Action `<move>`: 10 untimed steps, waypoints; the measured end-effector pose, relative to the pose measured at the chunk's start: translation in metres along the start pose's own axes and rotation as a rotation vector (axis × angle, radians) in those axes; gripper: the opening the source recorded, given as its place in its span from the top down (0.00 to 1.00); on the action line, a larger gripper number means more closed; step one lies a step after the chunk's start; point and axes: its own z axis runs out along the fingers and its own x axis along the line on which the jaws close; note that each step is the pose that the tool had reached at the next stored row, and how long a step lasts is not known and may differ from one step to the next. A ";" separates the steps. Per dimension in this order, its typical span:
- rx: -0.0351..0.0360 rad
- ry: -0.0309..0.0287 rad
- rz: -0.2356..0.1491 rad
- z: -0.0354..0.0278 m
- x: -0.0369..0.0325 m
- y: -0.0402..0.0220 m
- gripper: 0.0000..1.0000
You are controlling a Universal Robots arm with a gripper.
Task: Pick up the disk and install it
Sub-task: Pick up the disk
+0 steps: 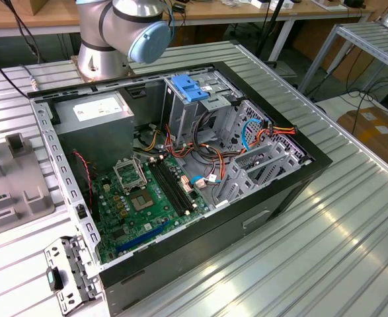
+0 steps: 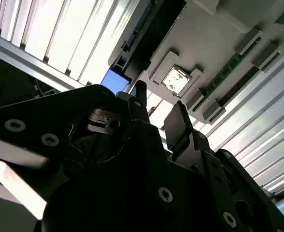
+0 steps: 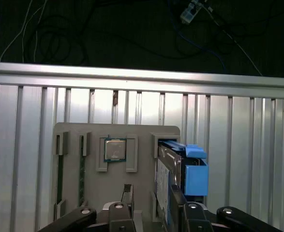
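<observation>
**At the holder, disk not yet lifted**

Upright in an end slot of the grey holder (image 3: 74, 133), the disk (image 3: 173, 166) is standing on its long edge. Neither half of the job is showing as done: the disk is not being carried, and it is not sitting in the computer. It is looking like a flat metal slab, with a white label running down one broad face. A chunky blue plastic carrier (image 3: 195, 176) is hugging the other side and poking above the top edge.

Just above it, the gripper (image 3: 151, 193) is hanging with its fingers spread and nothing clamped between them. In the first wrist view one finger (image 3: 176, 205) is crossing in front of the disk's metal body. The other finger (image 3: 127, 193) is lying over bare holder. Whether either is touching the disk I cannot tell. I am judging this as the lining-up stage of the pick, with the grasp, the lift and the whole install left to do.

Beside the disk, the holder is also keeping a square processor chip (image 3: 115, 150) in its pocket and memory sticks (image 3: 59, 169) in narrow slots. All of it is resting on the ribbed metal table (image 3: 25, 145). In the exterior view the open computer case (image 1: 200, 247) is lying on its side well apart, its drive cage (image 1: 180, 112) topped by a blue bracket (image 1: 189, 88).
</observation>
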 end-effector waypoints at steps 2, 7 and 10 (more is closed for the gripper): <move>0.0000 0.0000 0.000 0.0011 -0.0207 -0.0009 0.57; 0.0000 -0.0003 0.000 0.0028 -0.0226 -0.0010 0.57; -0.0002 -0.0005 0.000 0.0044 -0.0234 -0.0011 0.57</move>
